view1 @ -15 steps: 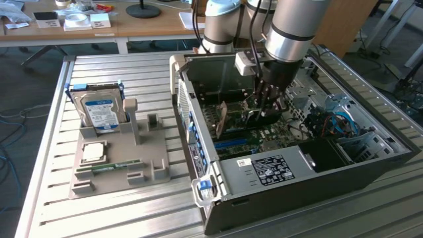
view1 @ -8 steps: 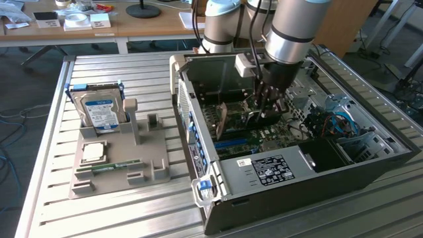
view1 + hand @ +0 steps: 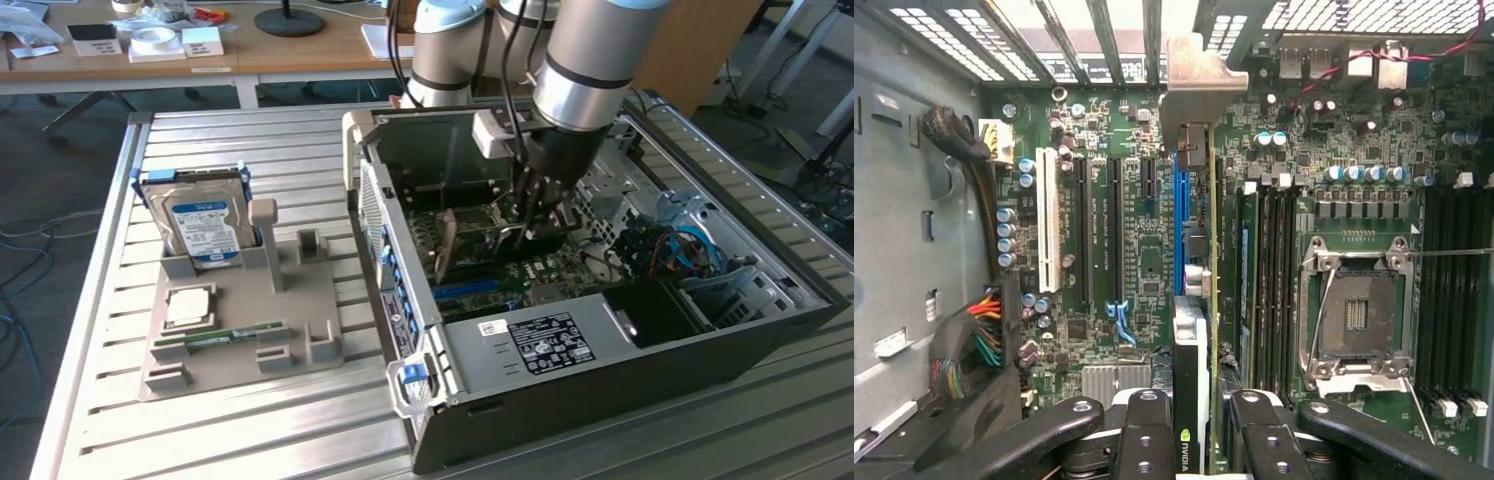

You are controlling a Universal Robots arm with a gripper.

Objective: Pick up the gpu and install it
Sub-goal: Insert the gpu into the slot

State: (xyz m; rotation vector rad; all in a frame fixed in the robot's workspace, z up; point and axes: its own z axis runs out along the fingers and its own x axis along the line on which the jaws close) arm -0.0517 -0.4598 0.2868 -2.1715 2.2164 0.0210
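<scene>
Slatted metal counter [image 3: 267, 440], most brightly lit at its near part on the exterior view's left. Behind it, a second counter of pale wood [image 3: 307, 60] carries small white boxes [image 3: 200, 42], a roll of tape [image 3: 154, 37] and a round black stand base [image 3: 290, 22]. Dark floor [image 3: 54, 180] at the exterior view's left, with loose cables [image 3: 27, 235]. Brown wooden panel [image 3: 707, 45] at the back.

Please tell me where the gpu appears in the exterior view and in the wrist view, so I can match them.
Exterior view: the gpu stands on edge inside the open computer case, gripped by the pincer.
Wrist view: the gpu is seen edge-on, running away from the pincer's fingers toward its silver bracket.
Shared landmark: the blue slot on the motherboard.
</scene>
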